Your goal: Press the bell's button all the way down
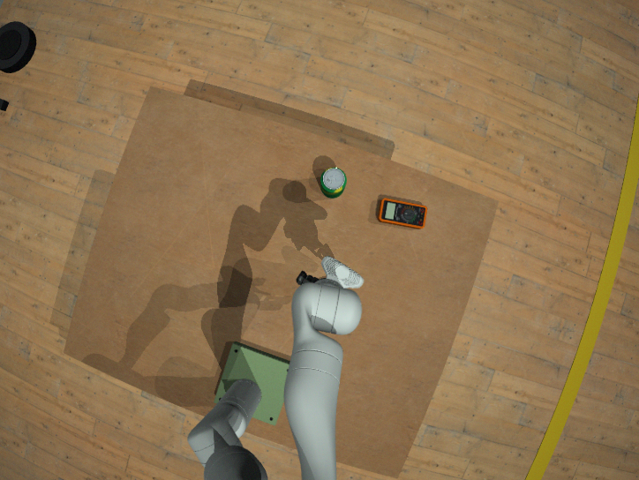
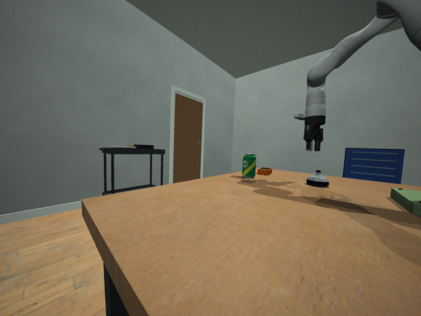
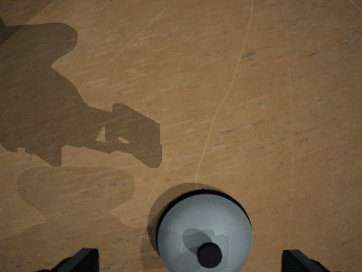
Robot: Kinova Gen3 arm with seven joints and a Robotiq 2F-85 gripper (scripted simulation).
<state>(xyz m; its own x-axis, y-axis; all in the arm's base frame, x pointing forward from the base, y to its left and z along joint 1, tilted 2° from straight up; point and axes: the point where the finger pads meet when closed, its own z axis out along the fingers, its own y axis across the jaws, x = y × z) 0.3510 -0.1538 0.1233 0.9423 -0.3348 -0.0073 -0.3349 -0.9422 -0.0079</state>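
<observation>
The bell point(image 2: 317, 180) point(image 3: 220, 225) is a grey dome on a black base with a black button point(image 2: 318, 172) point(image 3: 209, 255) on top. It stands on the wooden table point(image 1: 180, 154) point(image 2: 204, 254) point(image 3: 280, 75). My gripper point(image 2: 313, 148) point(image 3: 190, 262) is open and empty. It points straight down and hangs well above the bell, apart from it. In the wrist view the button sits near the bottom edge between my two fingertips. In the overhead view the arm hides the bell.
A green can point(image 1: 332, 181) point(image 2: 248, 165) and an orange multimeter point(image 1: 402, 212) point(image 2: 264, 171) stand beyond the bell. A green block point(image 1: 258, 378) point(image 2: 408, 200) lies by the arm's base. A blue panel point(image 2: 373, 165) stands behind the table.
</observation>
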